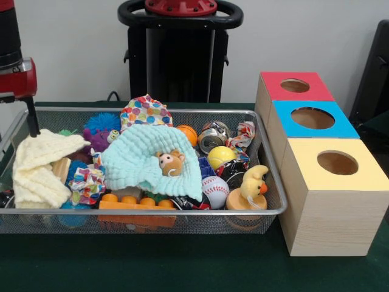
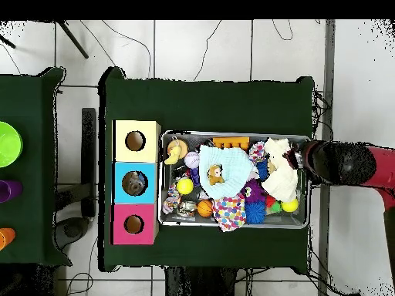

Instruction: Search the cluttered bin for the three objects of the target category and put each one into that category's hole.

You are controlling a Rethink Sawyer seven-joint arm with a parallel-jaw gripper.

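The wire mesh bin (image 1: 152, 212) (image 2: 231, 224) is full of clutter. I cannot make out the crinkly see-through plastic pieces; if any are in the bin, cloths and toys hide them. The blue-topped box's hole (image 1: 312, 117) (image 2: 135, 183) is the middle of three boxes beside the bin, and in the overhead view something pale and glinting shows inside it. My gripper (image 1: 30, 121) (image 2: 298, 158) hangs over the bin's end farthest from the boxes, just above a pale yellow cloth (image 1: 39, 167). It holds nothing that I can see.
A mint knitted cloth (image 1: 149, 161) with a small bear lies mid-bin, a polka-dot cloth (image 1: 144, 112) behind it. Around them are spiky balls, crushed cans (image 1: 213, 137), a baseball (image 1: 214, 190), a duck (image 1: 252, 182) and an orange brick (image 1: 130, 204). The red-topped (image 1: 295, 86) and yellow-topped (image 1: 337, 163) boxes flank the blue one.
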